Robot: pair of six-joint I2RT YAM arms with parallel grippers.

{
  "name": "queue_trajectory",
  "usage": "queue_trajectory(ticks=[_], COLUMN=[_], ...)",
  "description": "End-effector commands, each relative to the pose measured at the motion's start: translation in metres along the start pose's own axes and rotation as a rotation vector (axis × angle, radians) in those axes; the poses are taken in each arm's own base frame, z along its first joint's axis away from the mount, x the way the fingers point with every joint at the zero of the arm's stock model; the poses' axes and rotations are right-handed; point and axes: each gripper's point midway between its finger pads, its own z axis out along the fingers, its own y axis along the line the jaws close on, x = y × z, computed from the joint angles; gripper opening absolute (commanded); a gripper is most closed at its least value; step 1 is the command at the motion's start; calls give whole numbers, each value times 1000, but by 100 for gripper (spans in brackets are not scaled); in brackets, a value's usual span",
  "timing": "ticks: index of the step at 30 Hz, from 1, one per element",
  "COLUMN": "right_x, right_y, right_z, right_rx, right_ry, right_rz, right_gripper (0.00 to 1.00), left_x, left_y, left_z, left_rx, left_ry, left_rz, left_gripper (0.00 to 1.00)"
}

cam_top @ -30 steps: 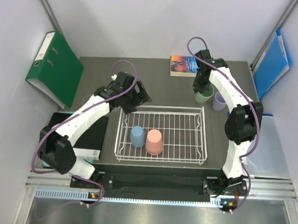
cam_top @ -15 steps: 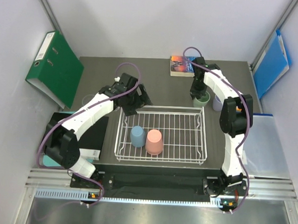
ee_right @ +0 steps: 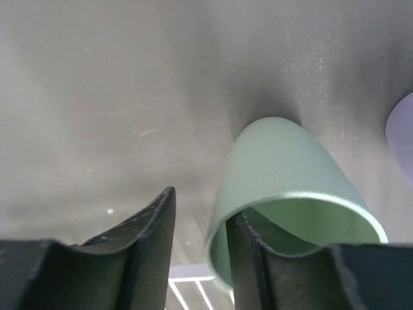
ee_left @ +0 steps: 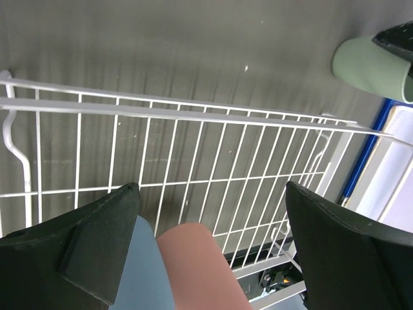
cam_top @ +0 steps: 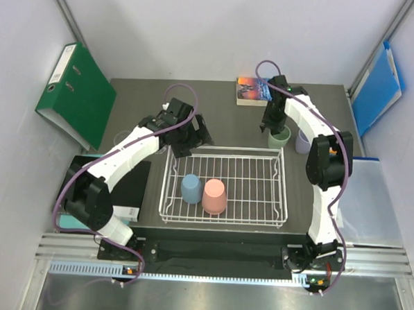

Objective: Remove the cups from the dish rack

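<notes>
Dark grey table (cam_top: 140, 103) between pale walls (cam_top: 200, 29) bears the dish rack (cam_top: 250, 188).

No text is legible. The spine label (cam_top: 61, 68) on the green binder (cam_top: 79, 103) and the book (cam_top: 253, 91) cover are too small to read.

Bright, even overhead light; soft shadows, wrist views blurred close-up.

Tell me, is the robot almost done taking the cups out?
About halfway, for the four cups in view. Done: the lavender cup stands on the table, outside the rack. In hand: the right tool, jaws loose, straddles the green cup at its rim, on the table. Left: the blue cup and pink cup sit upside down in the rack, the open left tool above its far edge.
</notes>
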Motion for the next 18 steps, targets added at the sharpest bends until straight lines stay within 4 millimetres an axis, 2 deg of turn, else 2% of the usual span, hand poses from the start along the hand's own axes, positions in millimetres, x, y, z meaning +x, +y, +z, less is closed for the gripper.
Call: queue_trajectory(ticks=[1, 2, 4, 5, 7, 8, 10, 13, 14, 15, 16, 17, 18], right_x=[-52, -60, -64, -65, -60, -57, -49, -27, -7, 1, 12, 38, 45], right_y=[34, 41, 49, 57, 70, 71, 65, 55, 52, 54, 54, 52, 50], right_z=[-90, -111, -136, -163, -190, -212, -225, -242, -245, -251, -253, -253, -252], right_rx=[-181, -221, -286, -362, -494, -565, -598, -634, -655, -679, -683, -698, -691], right_ry=[-207, -247, -290, -347, -392, -464, -504, -534, -523, -550, -566, -570, -588], right_rz=[20, 19, 15, 3, -23, -29, -14, -39, -63, -98, -118, -155, -163], right_gripper=[39, 41, 45, 54, 70, 88, 98, 100, 100, 100, 100, 100, 100], left_x=[-17, -18, -21, -22, -23, -21, -22, -14, -10, -6, 9, 14, 15], left_y=[-24, -26, -28, -30, -29, -30, -27, -22, -26, -28, -37, -41, -37], left_z=[-21, -25, -28, -32, -37, -42, -47, -56, -67, -73, -80, -95, -100], left_rx=[77, 90, 101, 109, 114, 123, 120, 122, 145, 156, 180, 192, 154], left_ry=[-69, -78, -91, -100, -112, -117, -132, -136, -143, -155, -154, -191, -235], left_rz=[48, 50, 54, 56, 63, 71, 81, 119, 144, 210, 278, 327, 388], left_gripper=[99, 99, 99, 99, 99, 99, 99, 99, 99, 99, 99, 99, 99])
